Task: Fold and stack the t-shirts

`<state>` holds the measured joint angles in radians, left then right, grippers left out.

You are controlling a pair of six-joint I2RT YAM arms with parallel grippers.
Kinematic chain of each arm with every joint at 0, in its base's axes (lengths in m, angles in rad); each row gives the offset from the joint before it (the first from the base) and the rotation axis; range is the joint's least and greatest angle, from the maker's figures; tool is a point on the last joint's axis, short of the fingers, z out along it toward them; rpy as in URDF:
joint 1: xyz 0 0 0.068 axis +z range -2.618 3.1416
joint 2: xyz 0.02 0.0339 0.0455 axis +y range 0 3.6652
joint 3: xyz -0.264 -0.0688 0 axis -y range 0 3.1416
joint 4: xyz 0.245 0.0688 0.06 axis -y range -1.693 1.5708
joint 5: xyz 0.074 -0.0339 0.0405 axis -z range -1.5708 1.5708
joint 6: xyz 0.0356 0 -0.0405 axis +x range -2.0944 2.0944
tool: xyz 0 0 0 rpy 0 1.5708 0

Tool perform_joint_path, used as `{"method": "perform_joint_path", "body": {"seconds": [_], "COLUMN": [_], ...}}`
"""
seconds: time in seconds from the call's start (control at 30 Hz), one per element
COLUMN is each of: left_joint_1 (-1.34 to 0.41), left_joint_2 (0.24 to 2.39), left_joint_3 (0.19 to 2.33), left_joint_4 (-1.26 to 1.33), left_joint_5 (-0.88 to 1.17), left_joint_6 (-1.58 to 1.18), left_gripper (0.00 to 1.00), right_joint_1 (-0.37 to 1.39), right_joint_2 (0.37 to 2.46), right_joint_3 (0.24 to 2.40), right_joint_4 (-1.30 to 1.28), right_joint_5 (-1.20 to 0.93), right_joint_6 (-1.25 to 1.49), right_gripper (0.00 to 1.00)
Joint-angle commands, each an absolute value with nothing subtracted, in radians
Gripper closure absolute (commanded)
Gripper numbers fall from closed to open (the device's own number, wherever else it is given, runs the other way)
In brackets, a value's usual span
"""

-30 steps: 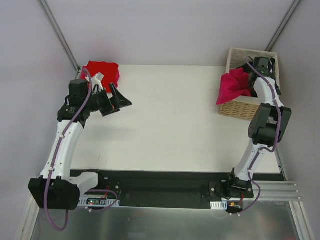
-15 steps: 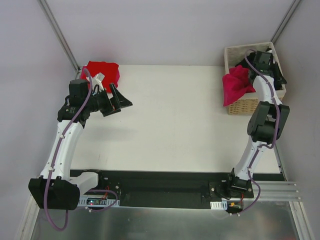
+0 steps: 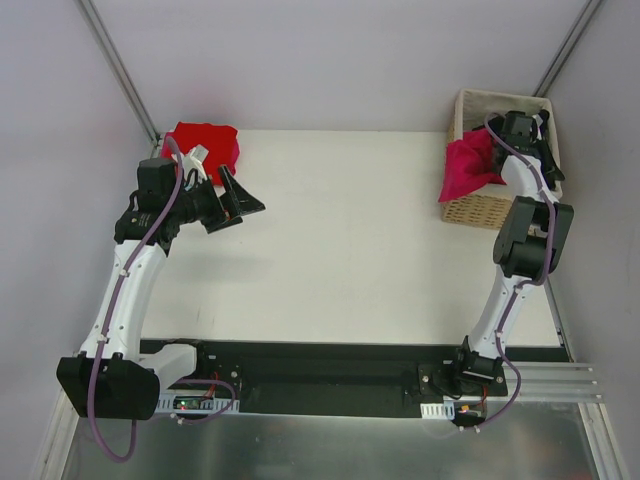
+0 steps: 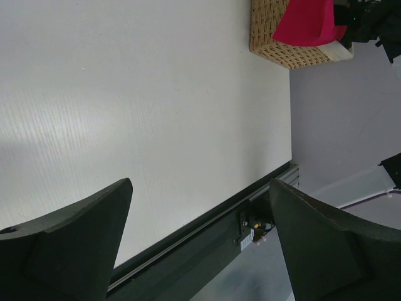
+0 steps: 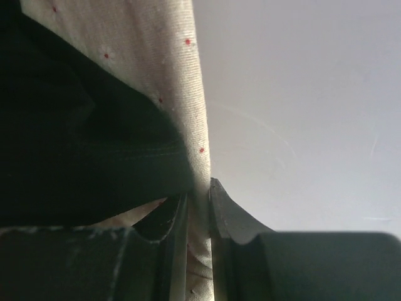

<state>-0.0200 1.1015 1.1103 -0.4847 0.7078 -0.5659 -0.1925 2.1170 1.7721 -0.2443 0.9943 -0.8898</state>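
Note:
A magenta-pink t-shirt [image 3: 468, 168] hangs over the left wall of the wicker basket [image 3: 490, 212] at the back right; it also shows in the left wrist view [image 4: 307, 22]. My right gripper [image 3: 522, 130] sits at the basket's rim. In the right wrist view it [image 5: 199, 188] is shut on the basket's cream, red-dotted liner [image 5: 188, 94], with a black t-shirt [image 5: 81, 144] just inside. A brighter red t-shirt [image 3: 205, 145] lies folded at the back left corner. My left gripper [image 3: 235, 200] hovers open beside it, nothing between its fingers [image 4: 75, 232].
The white table [image 3: 350, 240] stretches between the two arms. The basket [image 4: 282, 53] stands against the right wall at the far corner. A black rail [image 4: 207, 238] runs along the table's near edge.
The basket has turned and shifted at the back right with the right gripper at its rim, and the magenta shirt swung with it. The left arm stays where it was.

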Motion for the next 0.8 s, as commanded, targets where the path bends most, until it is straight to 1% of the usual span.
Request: {"method": "perform_joint_path", "body": {"seconds": [0.0, 0.17, 0.27, 0.37, 0.5, 0.53, 0.6, 0.67, 0.7, 0.77], "left_joint_1": [-0.026, -0.028, -0.028, -0.046, -0.101, -0.115, -0.156, -0.181, -0.204, -0.219], "left_joint_2": [1.083, 1.092, 1.126, 1.163, 1.215, 1.227, 1.270, 1.314, 1.327, 1.357], "left_joint_3": [1.137, 1.152, 1.161, 1.167, 1.186, 1.199, 1.219, 1.256, 1.272, 1.307], "left_joint_4": [-0.483, -0.480, -0.482, -0.482, -0.480, -0.482, -0.480, -0.482, -0.482, -0.480], "left_joint_5": [0.744, 0.750, 0.750, 0.736, 0.712, 0.709, 0.704, 0.704, 0.707, 0.709], "left_joint_6": [-0.578, -0.561, -0.564, -0.572, -0.578, -0.580, -0.574, -0.569, -0.566, -0.560], "left_gripper": [0.09, 0.09, 0.09, 0.10, 0.11, 0.11, 0.11, 0.11, 0.11, 0.11], "right_joint_1": [-0.199, -0.218, -0.224, -0.229, -0.235, -0.235, -0.235, -0.238, -0.239, -0.242], "right_joint_2": [2.144, 2.210, 2.232, 2.252, 2.221, 2.212, 2.197, 2.180, 2.177, 2.171], "right_joint_3": [1.870, 1.939, 1.968, 1.996, 1.965, 1.957, 1.930, 1.928, 1.933, 1.939], "right_joint_4": [-0.176, -0.120, -0.139, -0.244, -0.270, -0.259, -0.232, -0.230, -0.232, -0.232], "right_joint_5": [1.042, 1.025, 0.973, 0.849, 0.677, 0.616, 0.586, 0.503, 0.483, 0.436], "right_joint_6": [-0.851, -0.879, -0.861, -0.793, -0.742, -0.741, -0.738, -0.733, -0.735, -0.726], "right_gripper": [0.83, 0.83, 0.84, 0.86, 0.86, 0.83, 0.78, 0.66, 0.64, 0.63]}}
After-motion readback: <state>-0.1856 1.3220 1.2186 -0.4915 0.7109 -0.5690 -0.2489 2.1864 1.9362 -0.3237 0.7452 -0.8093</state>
